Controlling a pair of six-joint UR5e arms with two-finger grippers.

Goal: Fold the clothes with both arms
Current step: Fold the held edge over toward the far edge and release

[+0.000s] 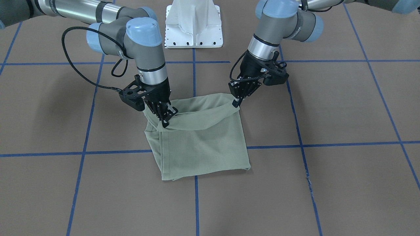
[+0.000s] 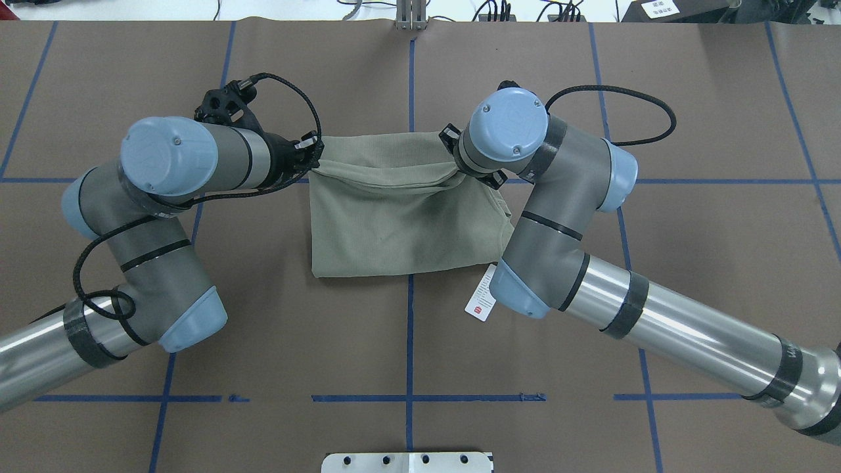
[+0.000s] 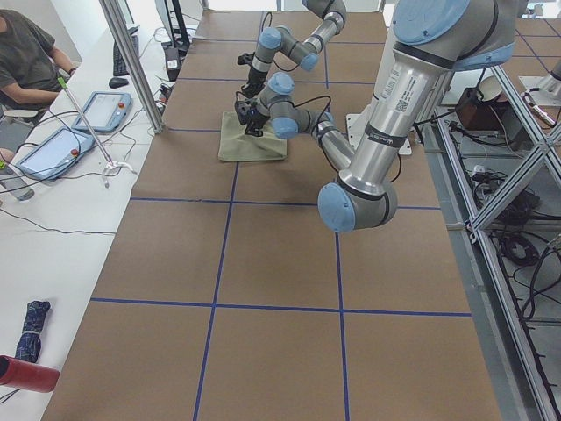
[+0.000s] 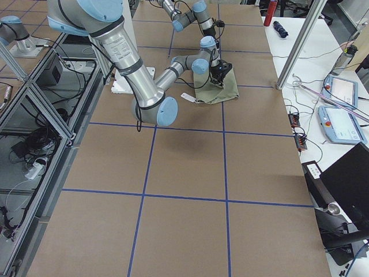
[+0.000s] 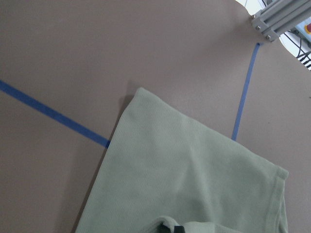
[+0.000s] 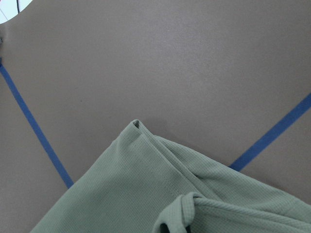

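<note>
The brown tabletop (image 1: 344,105) is marked into big squares by blue tape lines (image 1: 328,144) and takes up nearly the whole scene.

Over it reach the two arms. The left arm (image 2: 164,157) comes in from the robot's left and the right arm (image 2: 545,164) from its right. Both bend at the elbow so that their wrists point down on either side of the garment. In the front-facing view the left arm (image 1: 282,26) is on the right of the frame and the right arm (image 1: 144,42) on the left.

Between them is the sage-green shirt (image 1: 200,144), folded into a rough square. It lies flat on the tabletop at about its middle, out from the white pedestal base (image 1: 193,26) and across a crossing of tape lines. Its upper layer is raised off the lower layers. One edge is stretched from wrist to wrist and sags a little in the middle (image 2: 394,223).

The left jaws are closed tight on the left end of that raised edge, with only a thin pinch of cloth between them. The right jaws are closed on the right end, where the cloth gathers into a thicker bunch. Each wrist camera looks down on the flat part of the shirt (image 5: 184,170) (image 6: 146,194), with a fold of gripped cloth at the bottom of the frame.

A white hang tag (image 2: 481,297) lies on the tabletop at the shirt's near right corner, just beside the right arm's elbow cap.
</note>
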